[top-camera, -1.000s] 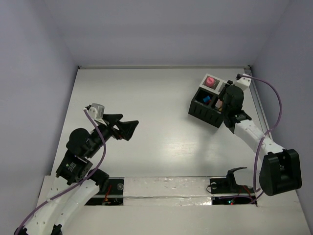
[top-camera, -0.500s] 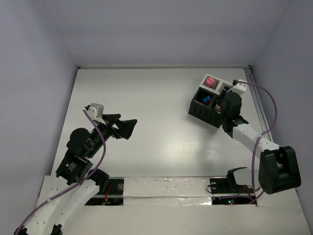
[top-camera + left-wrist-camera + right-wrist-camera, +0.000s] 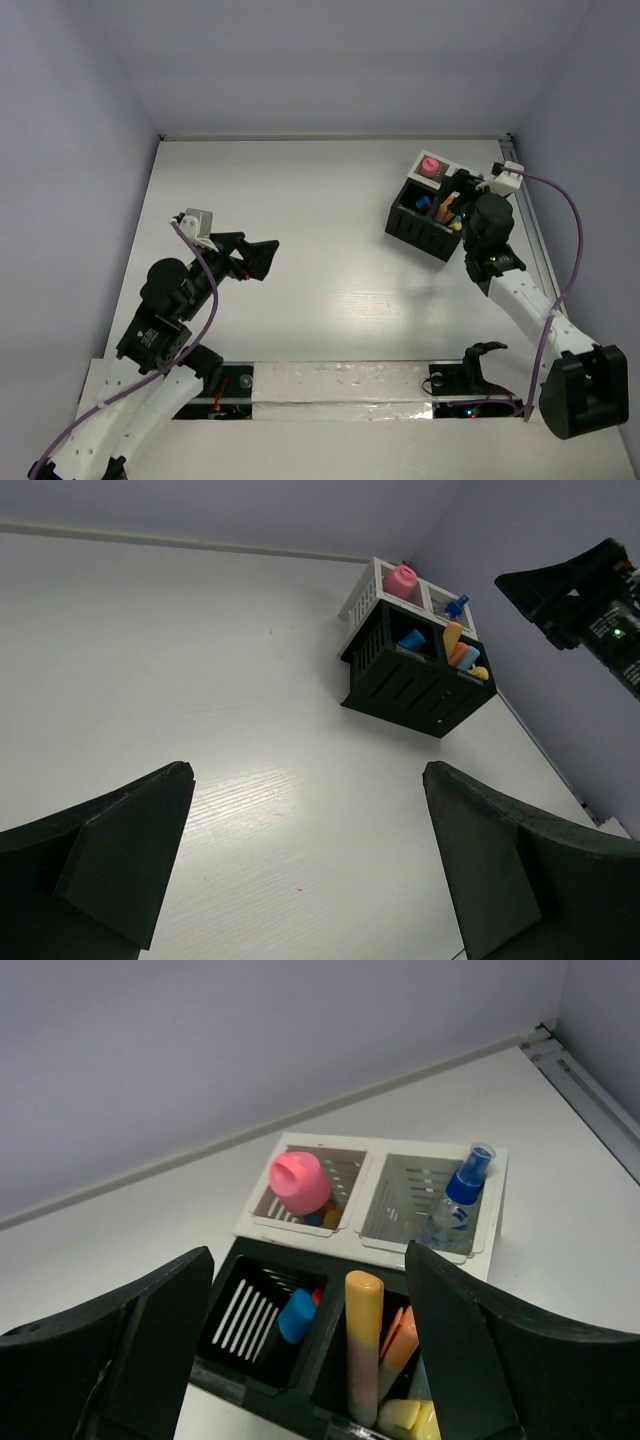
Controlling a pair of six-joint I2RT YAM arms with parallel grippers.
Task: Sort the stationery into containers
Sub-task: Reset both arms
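Observation:
The container [image 3: 414, 231] is a black box with a white-rimmed back part, at the table's far right. In the right wrist view a yellow and pink stick [image 3: 363, 1340] leans in its near right compartment beside orange sticks [image 3: 402, 1344] and a yellow block [image 3: 405, 1420]. A light-blue piece [image 3: 297, 1315] lies in the near left compartment. A pink round piece [image 3: 300, 1182] sits in a white compartment and a blue-capped clear bottle [image 3: 458, 1200] in the other. My right gripper [image 3: 310, 1252] hangs open above the box, holding nothing. My left gripper [image 3: 308, 770] stands open over bare table, far left of the box [image 3: 400, 685].
Grey walls close in the table on three sides. A metal rail [image 3: 528, 225] runs along the right edge just beyond the box. A taped strip [image 3: 340, 382] with the arm bases lies at the near edge.
My right gripper has opened and drawn back off the box, and the yellow and pink stick now shows in the compartment. The left arm has barely moved.

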